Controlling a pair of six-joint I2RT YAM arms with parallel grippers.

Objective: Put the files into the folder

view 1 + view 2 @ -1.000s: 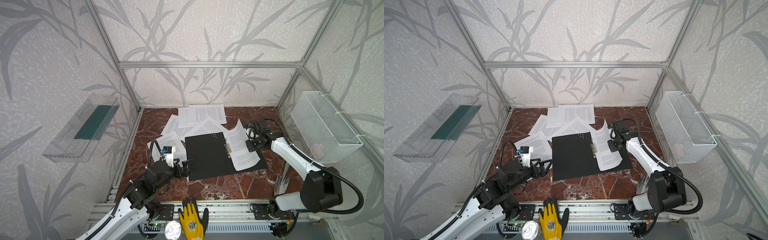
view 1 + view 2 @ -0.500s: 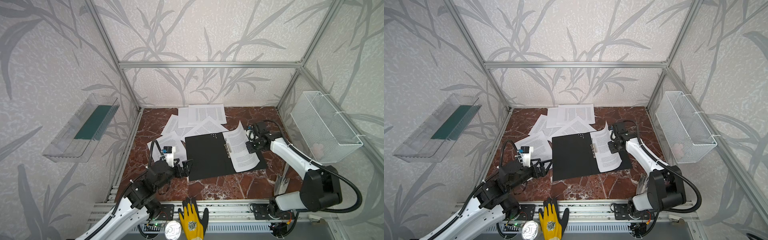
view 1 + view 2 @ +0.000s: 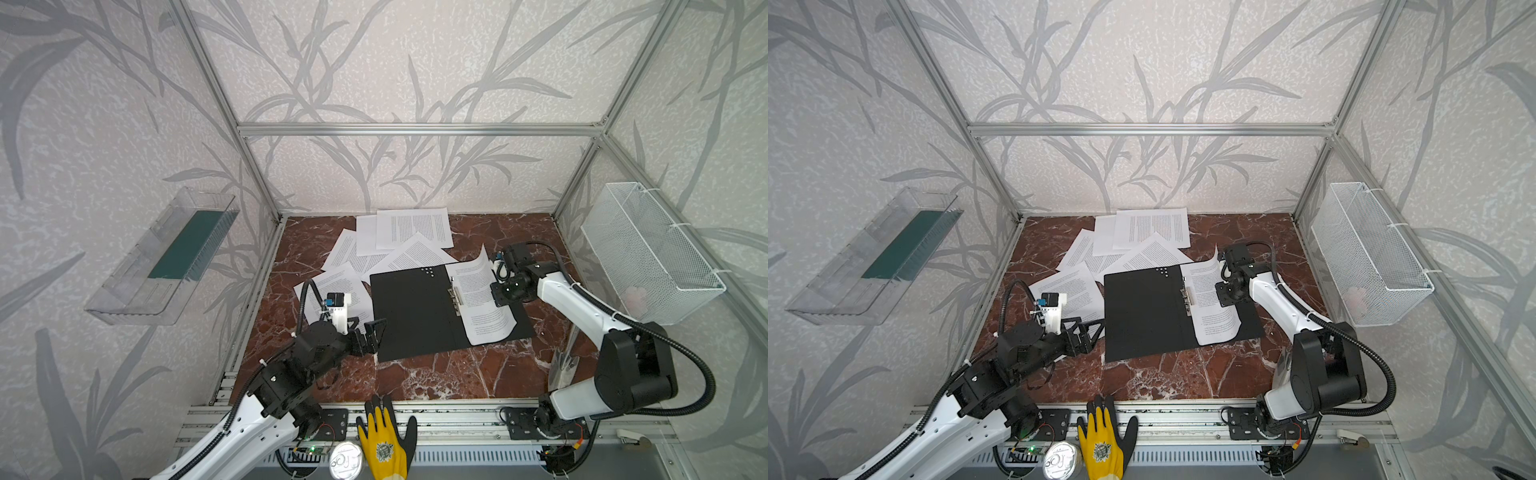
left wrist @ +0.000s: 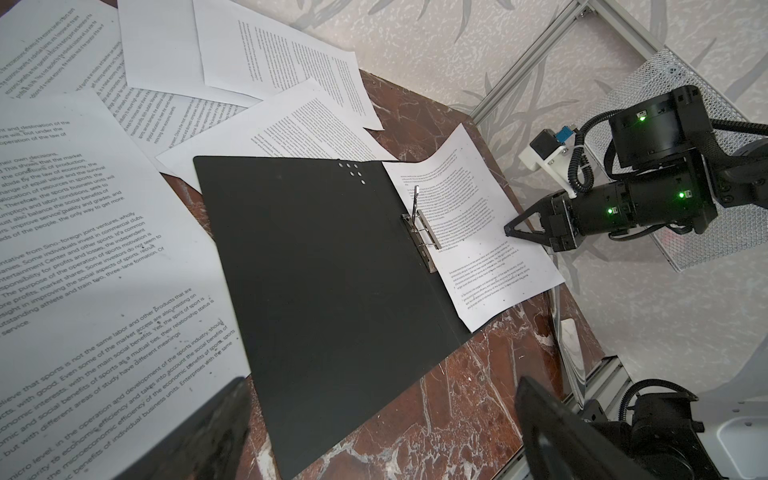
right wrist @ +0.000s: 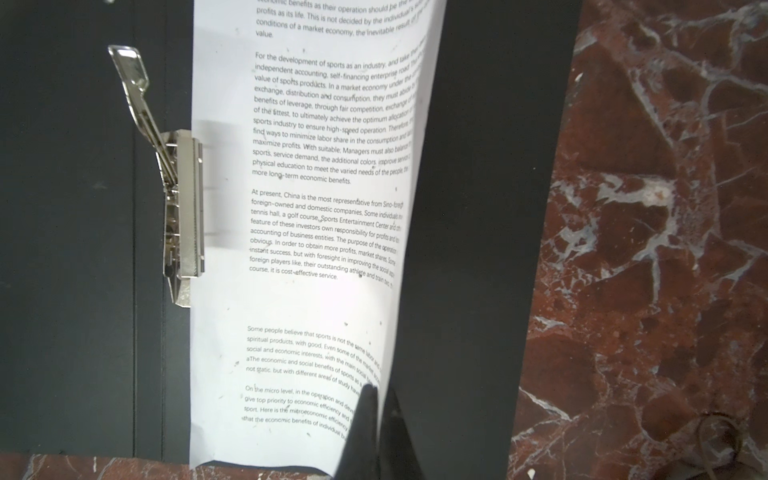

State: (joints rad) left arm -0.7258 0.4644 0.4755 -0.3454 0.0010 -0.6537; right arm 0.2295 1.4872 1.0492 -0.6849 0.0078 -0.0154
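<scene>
Enclosure: patterned grey-leaf walls [image 3: 415, 62] on three sides, braced by an aluminium frame [image 3: 415, 129].

Worktop [image 3: 436, 374]: red-brown marble with white veins, shown in both top views. Bare along the near edge and the right side, except for a shiny object at the near right.

Left wall: clear plastic tray [image 3: 124, 303] holding a dark green panel [image 3: 187, 245]. Right wall: white wire basket [image 3: 648, 249].

Left arm [image 3: 291, 374] reaches in from the near left. Right arm [image 3: 582, 307] comes from the near right.

Folder [image 3: 411, 316]: black, lies open and flat mid-worktop, spine running near to far.

Loose sheets [image 3: 411, 228]: white, printed, overlapping in a fan across the far and left of the worktop. Some run under the folder's far edge, and one lies beside the left arm's wrist.

One sheet [image 5: 299, 291] lies on the folder's right half. Its inner edge sits at the metal clip [image 5: 187, 208], whose lever is raised. Its outer edge is lifted and curled, and its near corner overhangs the folder's near edge.

Right jaws: together, pinching that sheet's outer edge.

Left jaws: spread wide, holding nothing, raised and just beside the folder's left edge near its near corner.

Front rail: yellow-and-black glove [image 3: 384, 440] with a tin can [image 3: 344, 461] beside it.
</scene>
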